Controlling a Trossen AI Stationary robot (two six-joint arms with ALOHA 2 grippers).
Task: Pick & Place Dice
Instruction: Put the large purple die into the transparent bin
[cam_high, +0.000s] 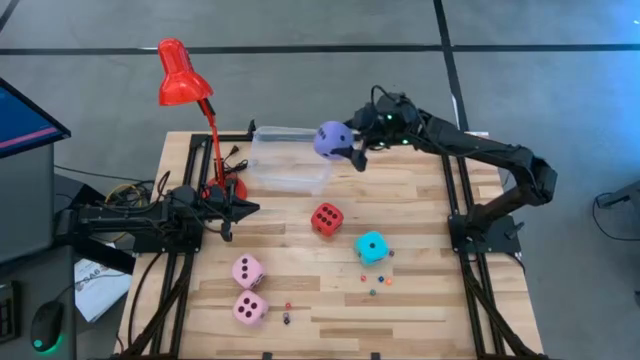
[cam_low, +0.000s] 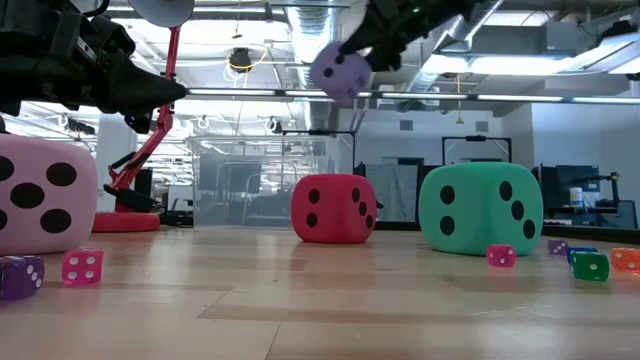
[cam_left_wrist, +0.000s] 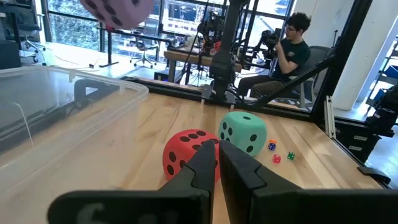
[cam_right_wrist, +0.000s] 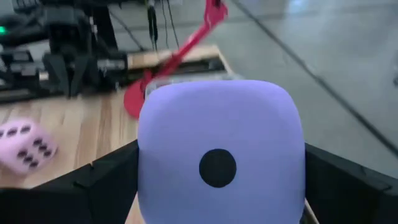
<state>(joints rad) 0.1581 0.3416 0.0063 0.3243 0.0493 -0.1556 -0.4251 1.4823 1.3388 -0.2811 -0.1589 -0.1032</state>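
My right gripper (cam_high: 342, 146) is shut on the lavender die (cam_high: 331, 139), which hangs high over the clear plastic bin (cam_high: 288, 160) near the table's far edge; the low view shows it well up in the air (cam_low: 342, 72). The red die (cam_high: 327, 219) and the cyan die (cam_high: 372, 247) sit on the table's middle. Two pink dice (cam_high: 248, 270) (cam_high: 250, 308) rest nearer the near edge. My left gripper (cam_left_wrist: 217, 163) is shut and waits low at the table's left side, pointing at the red die (cam_left_wrist: 185, 152). My right gripper pinches the lavender die (cam_right_wrist: 221, 152) between its two fingers (cam_right_wrist: 109, 180), one on each of two opposite side faces (cam_right_wrist: 148, 163). The one-pip face looks back at the wrist camera. The fingers reach in from the table's right side. The die is lifted clear, above the bin.
A red desk lamp (cam_high: 183, 75) stands at the far left corner beside the bin. Several tiny coloured dice (cam_high: 377, 283) lie scattered near the cyan die and the near edge. A person (cam_left_wrist: 292, 43) sits beyond the table. Bare wood lies along the table's right side.
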